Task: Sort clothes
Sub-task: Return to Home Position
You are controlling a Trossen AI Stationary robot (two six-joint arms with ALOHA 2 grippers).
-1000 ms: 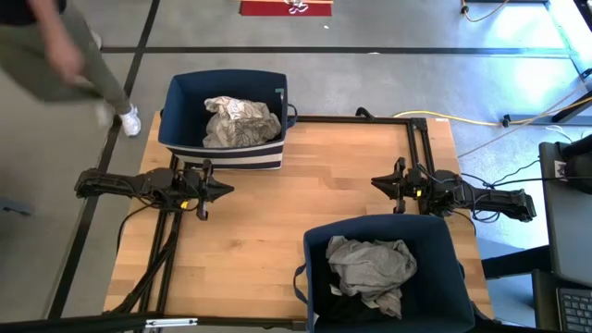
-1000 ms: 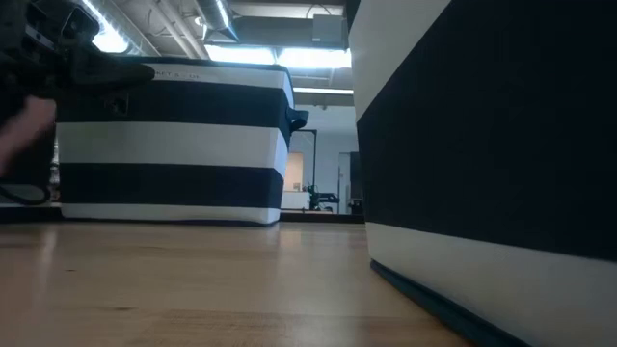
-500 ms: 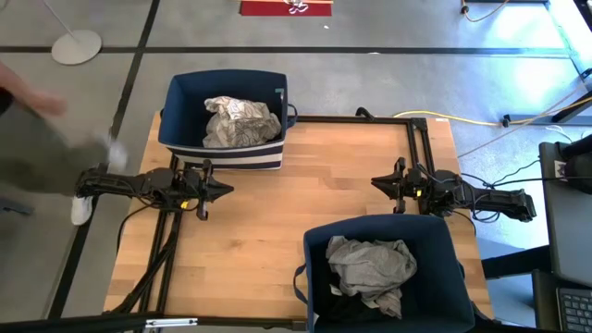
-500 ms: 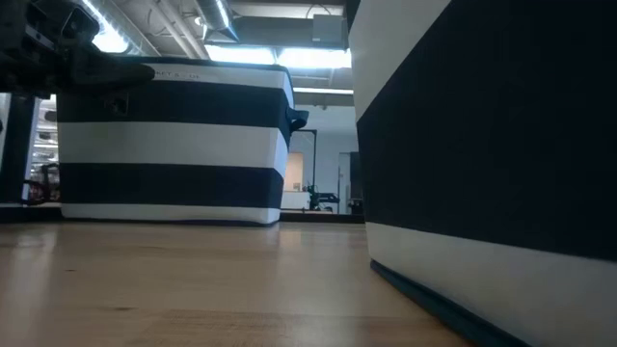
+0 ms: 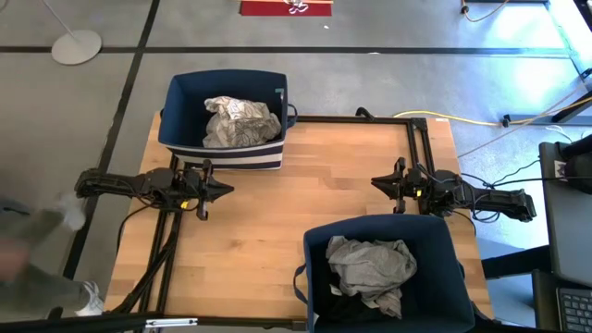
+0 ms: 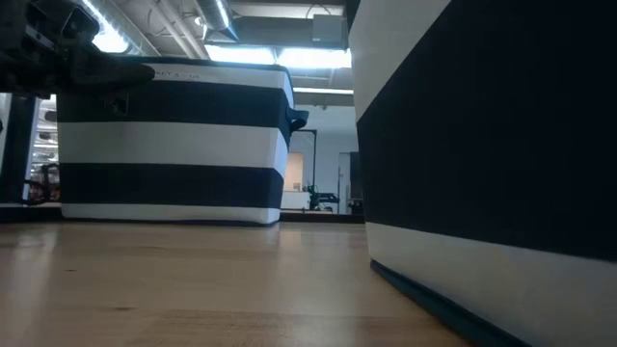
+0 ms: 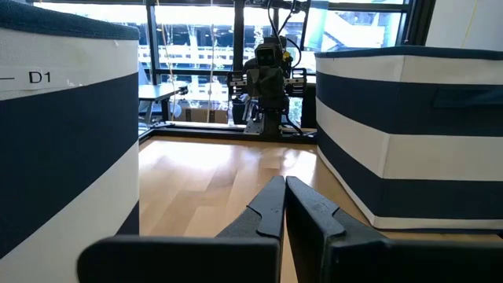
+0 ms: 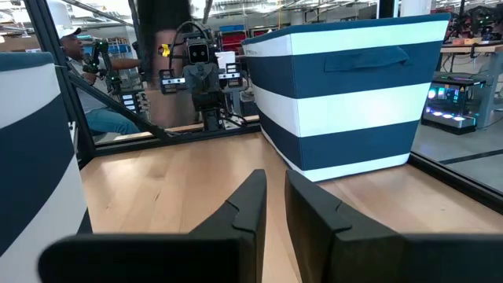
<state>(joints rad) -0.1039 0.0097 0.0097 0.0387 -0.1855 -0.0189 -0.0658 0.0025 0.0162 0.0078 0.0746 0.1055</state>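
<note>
A white garment with black pattern (image 5: 240,122) lies crumpled in the navy-and-white bin (image 5: 176,116) at the table's far left. A grey garment (image 5: 370,264) lies on dark cloth (image 5: 344,305) in the second bin (image 5: 444,240) at the near right. My left gripper (image 5: 229,190) hovers level at the table's left edge, just nearer than the far bin, shut and holding nothing (image 7: 283,182). My right gripper (image 5: 374,182) hovers level at the right edge, just beyond the near bin. Its fingers are drawn together to a thin slit and hold nothing (image 8: 275,174).
Bare wooden tabletop (image 5: 296,199) lies between the two grippers and between the bins. A black frame rail (image 5: 412,139) runs along the far and right edges. A person (image 5: 42,277) stands on the floor off the table's near left corner. The right arm's bin wall (image 6: 482,125) fills the low view's right.
Both arms have kept still and the clothes lie as before. The person beside the table has walked along its left side from the far end toward the near end.
</note>
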